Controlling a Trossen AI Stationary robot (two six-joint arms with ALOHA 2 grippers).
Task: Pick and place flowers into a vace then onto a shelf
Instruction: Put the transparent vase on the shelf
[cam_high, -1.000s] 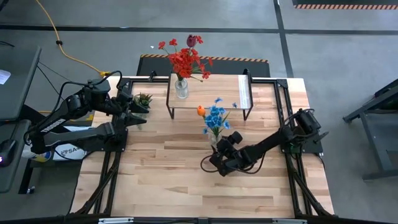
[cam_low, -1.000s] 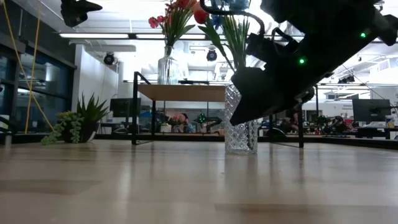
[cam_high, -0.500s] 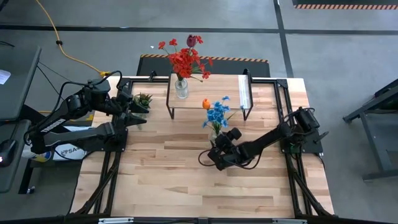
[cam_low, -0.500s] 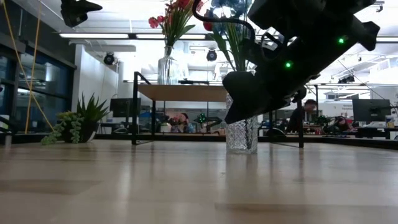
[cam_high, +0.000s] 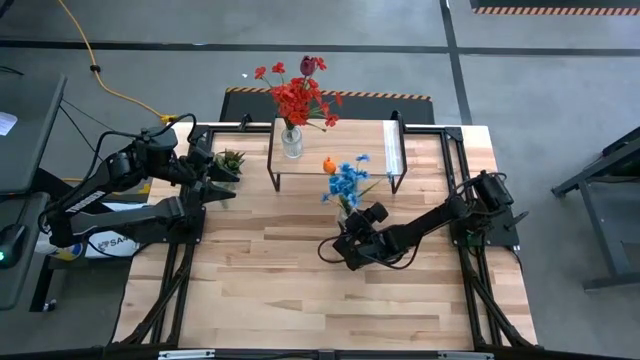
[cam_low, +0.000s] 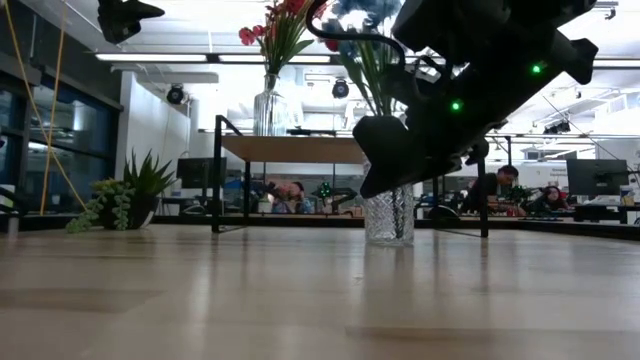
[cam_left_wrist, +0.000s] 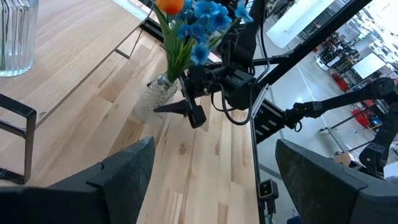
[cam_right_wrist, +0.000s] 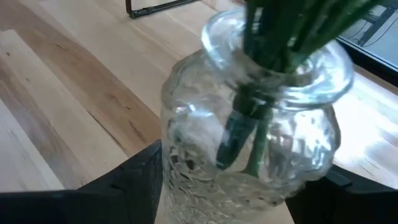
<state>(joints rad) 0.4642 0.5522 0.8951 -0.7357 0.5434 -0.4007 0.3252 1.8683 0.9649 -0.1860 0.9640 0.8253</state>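
right gripper (cam_right_wrist: 227, 186) fingers spread either side of the textured clear glass jar (cam_right_wrist: 249, 149) holding blue and orange flowers (cam_high: 345, 183); contact unclear. left gripper (cam_left_wrist: 211, 180) waits, fingers spread, at the table's left edge.

Grey concrete floor (cam_high: 560, 90), yellow cable (cam_high: 100, 75), bright ceiling light strips (cam_low: 160, 57), seated people (cam_low: 495, 185)

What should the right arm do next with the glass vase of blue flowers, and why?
Probably close the jaws on the textured clear glass vase. The right gripper already straddles its body, one finger on each side in the right wrist view, not yet clamped. The vase with the blue flowers stands on the table in front of the wooden-topped shelf, so it needs a firm grip before lifting.
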